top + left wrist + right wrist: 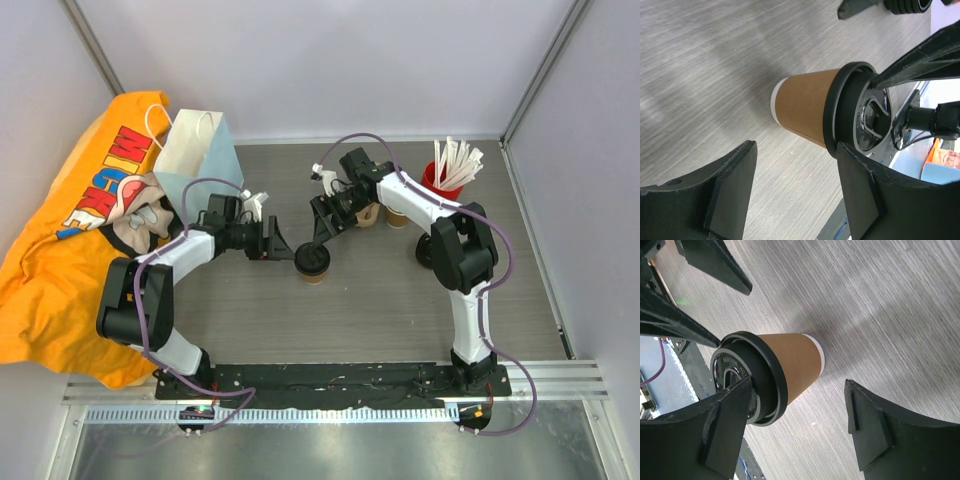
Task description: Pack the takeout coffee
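Observation:
The takeout coffee, a brown kraft cup with a black lid, stands upright on the grey table between my two arms. My left gripper is open just left of it. In the left wrist view the cup stands ahead of the open fingers, and one finger overlaps the lid's rim. My right gripper is open just behind the cup. In the right wrist view the cup stands ahead of the open gripper, with one finger in front of the lid. Neither gripper holds anything.
A pale blue paper bag with white handles stands open at the back left, against an orange printed cloth. Lidless brown cups, a red cup of white stirrers and loose black lids stand at the back right.

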`<state>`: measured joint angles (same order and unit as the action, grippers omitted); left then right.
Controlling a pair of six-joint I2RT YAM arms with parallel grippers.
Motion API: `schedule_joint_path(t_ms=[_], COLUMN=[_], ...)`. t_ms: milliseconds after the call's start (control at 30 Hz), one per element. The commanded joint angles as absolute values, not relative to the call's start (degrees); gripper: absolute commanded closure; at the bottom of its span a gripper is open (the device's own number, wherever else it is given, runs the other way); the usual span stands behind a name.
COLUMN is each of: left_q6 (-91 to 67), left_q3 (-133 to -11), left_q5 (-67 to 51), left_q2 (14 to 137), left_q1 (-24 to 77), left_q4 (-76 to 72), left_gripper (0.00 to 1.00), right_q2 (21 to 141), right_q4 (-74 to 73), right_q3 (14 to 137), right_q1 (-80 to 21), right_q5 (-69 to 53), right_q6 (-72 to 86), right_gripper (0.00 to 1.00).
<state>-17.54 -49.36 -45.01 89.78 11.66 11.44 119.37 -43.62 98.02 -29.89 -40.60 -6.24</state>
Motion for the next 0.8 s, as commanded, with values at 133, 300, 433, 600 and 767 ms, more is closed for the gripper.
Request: schedule_joint_path(t_ms=[133, 300, 433, 600, 767], left_q6=[-16.26, -17.05, -19.07, -20.21, -19.95], left_q3=[-50.45, -50.10, -49.13, -49.39, -49.04], left_q5=[-46.41, -46.14, -47.46, -50.01, -50.45], left_q2=[88.86, 86.84, 85.34, 84.29, 82.53], left_q1=[12.83, 12.31, 10.64, 9.14, 8.96], left_q4=[12.92, 12.04, 8.97, 8.35, 7.73], left_gripper=[0.32, 0.31, 0.30, 0.30, 0.30], right_q2=[118.13, 114.18, 110.40, 104.26, 93.35], right_q4=[-45.79, -45.70, -45.44, -41.15, -38.58], right_q3=[100.81, 98.00, 96.51, 93.35, 89.74], right_q1=[-30.06, -29.09, -28.13, -25.67, -23.74], right_q5=[-42.53, -46.93, -48.95, -54.83, -58.34], right_q6=[-8.70, -9.84, -9.23, -3.87, -6.23], right_gripper=[0.08, 0.00, 0.00, 0.00, 0.00])
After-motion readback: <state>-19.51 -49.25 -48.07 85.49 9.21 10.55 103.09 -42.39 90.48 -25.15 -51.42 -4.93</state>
